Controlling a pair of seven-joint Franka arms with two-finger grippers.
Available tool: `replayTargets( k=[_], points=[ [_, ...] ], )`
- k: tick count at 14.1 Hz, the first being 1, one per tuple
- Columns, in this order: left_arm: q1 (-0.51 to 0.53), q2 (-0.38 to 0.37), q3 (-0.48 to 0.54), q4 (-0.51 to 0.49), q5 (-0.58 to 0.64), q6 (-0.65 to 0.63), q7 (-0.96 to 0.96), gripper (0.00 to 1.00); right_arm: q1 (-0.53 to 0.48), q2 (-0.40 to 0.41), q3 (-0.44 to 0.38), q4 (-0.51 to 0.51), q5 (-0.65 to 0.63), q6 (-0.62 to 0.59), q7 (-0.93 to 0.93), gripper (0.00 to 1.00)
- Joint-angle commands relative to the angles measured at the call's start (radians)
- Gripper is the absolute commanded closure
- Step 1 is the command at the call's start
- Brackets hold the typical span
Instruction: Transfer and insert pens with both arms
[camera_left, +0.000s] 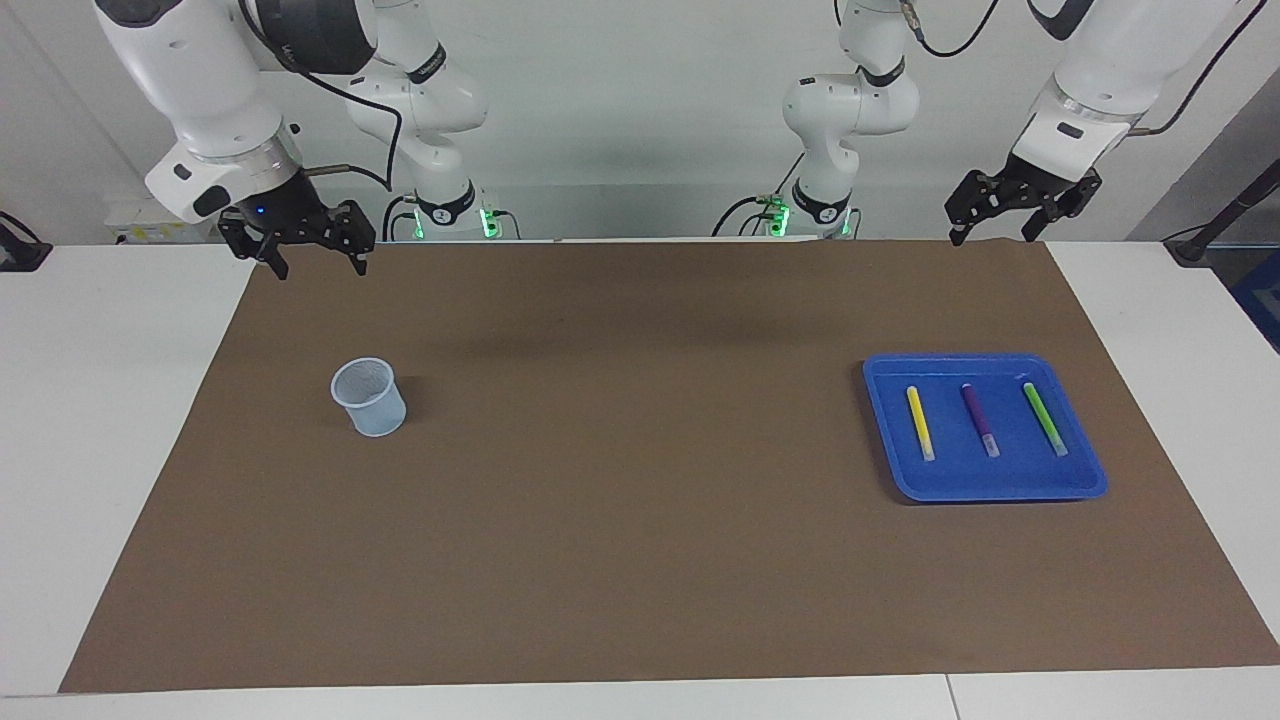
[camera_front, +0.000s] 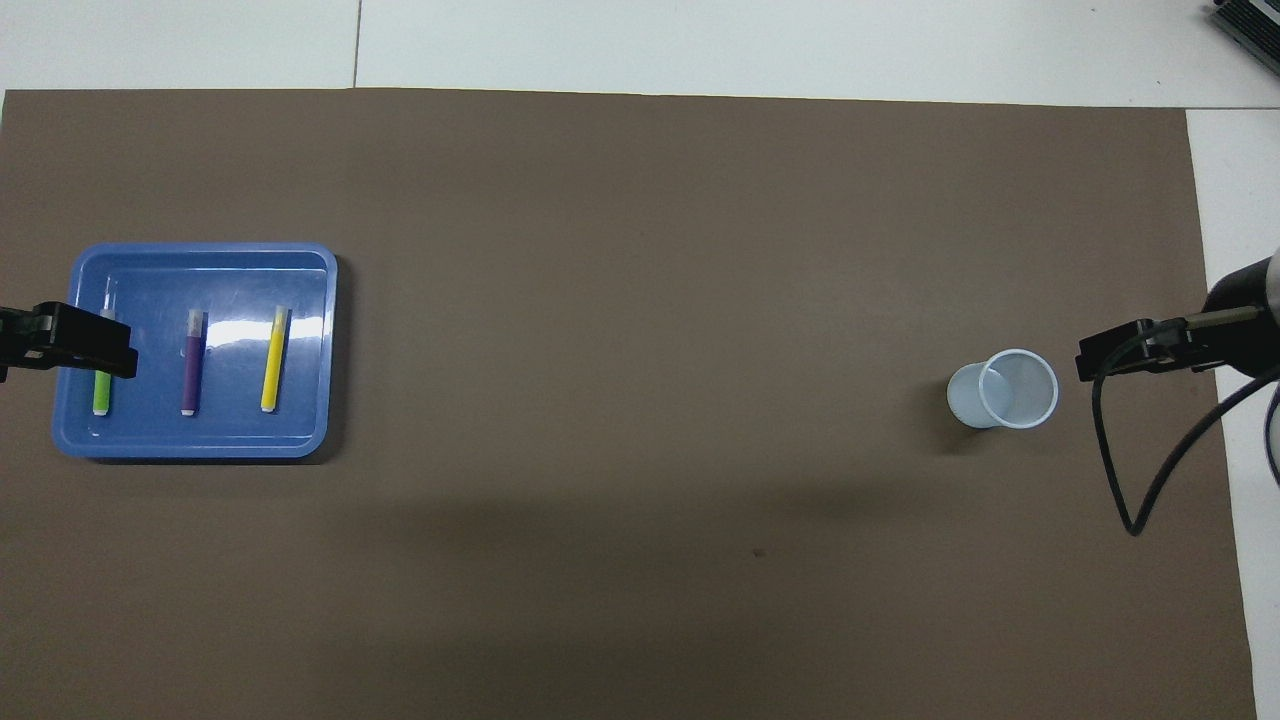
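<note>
Three pens lie side by side in a blue tray (camera_left: 985, 485) toward the left arm's end of the table: yellow (camera_left: 920, 422), purple (camera_left: 980, 420) and green (camera_left: 1045, 419). In the overhead view the yellow pen (camera_front: 272, 358) and purple pen (camera_front: 190, 365) show whole, while the green pen (camera_front: 101, 392) is partly covered by the raised left gripper. My left gripper (camera_left: 992, 238) hangs open high above the tray, touching nothing. My right gripper (camera_left: 322, 268) hangs open and empty in the air beside the pale blue cup (camera_left: 370, 397).
A brown mat (camera_left: 640, 520) covers most of the white table. The cup (camera_front: 1005, 389) stands upright toward the right arm's end. Two smaller white arms with green lights (camera_left: 450, 215) stand at the robots' end. A black cable (camera_front: 1130, 480) loops below the right gripper.
</note>
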Motion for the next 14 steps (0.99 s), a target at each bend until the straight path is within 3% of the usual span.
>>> replayTargets(
  k=[1,14],
  points=[
    [-0.007,-0.022,0.011,-0.028,-0.001,0.035,0.011,0.00,-0.006,-0.018,0.010,-0.007,0.008,0.012,0.016,0.00],
    [0.003,-0.016,0.013,-0.097,-0.002,0.159,0.031,0.00,0.012,-0.031,0.046,-0.025,0.009,0.001,0.026,0.00]
  ],
)
